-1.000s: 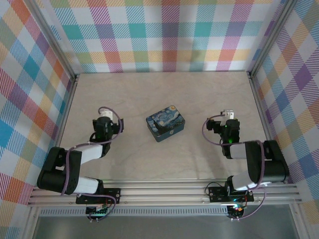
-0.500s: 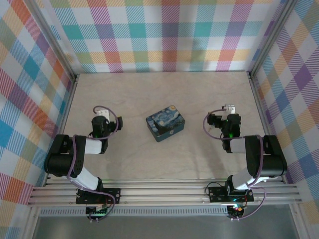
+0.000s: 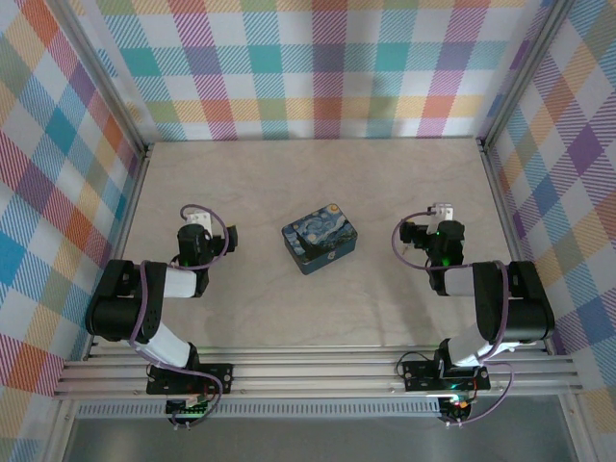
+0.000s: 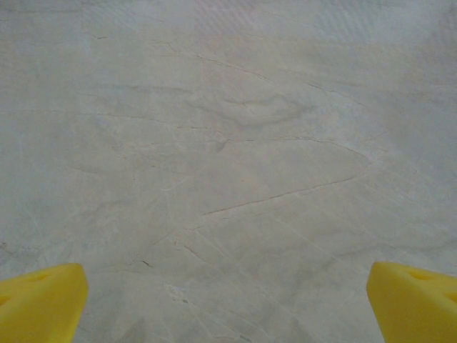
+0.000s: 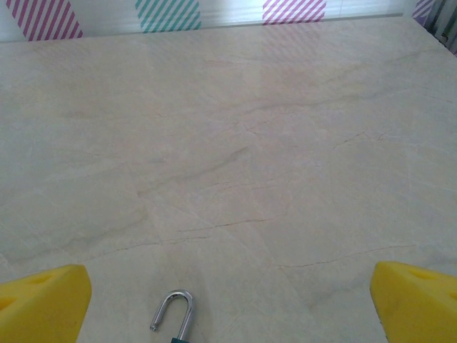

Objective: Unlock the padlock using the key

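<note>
Both claws stand wide and empty: your right gripper frames the padlock, a silver U-shaped steel shackle on a dark body, at the bottom edge of the right wrist view, while your left gripper hangs over the pale veined table. Expect small, hard, slick metal that skates when nudged. Pinch the body's flat faces below the shackle, not the loop.

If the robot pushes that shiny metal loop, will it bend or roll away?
The padlock's shackle looks like smooth solid metal, so it is probably stiff and a bit slippery. It lies flat on the table, so it would likely slide, not roll.
</note>
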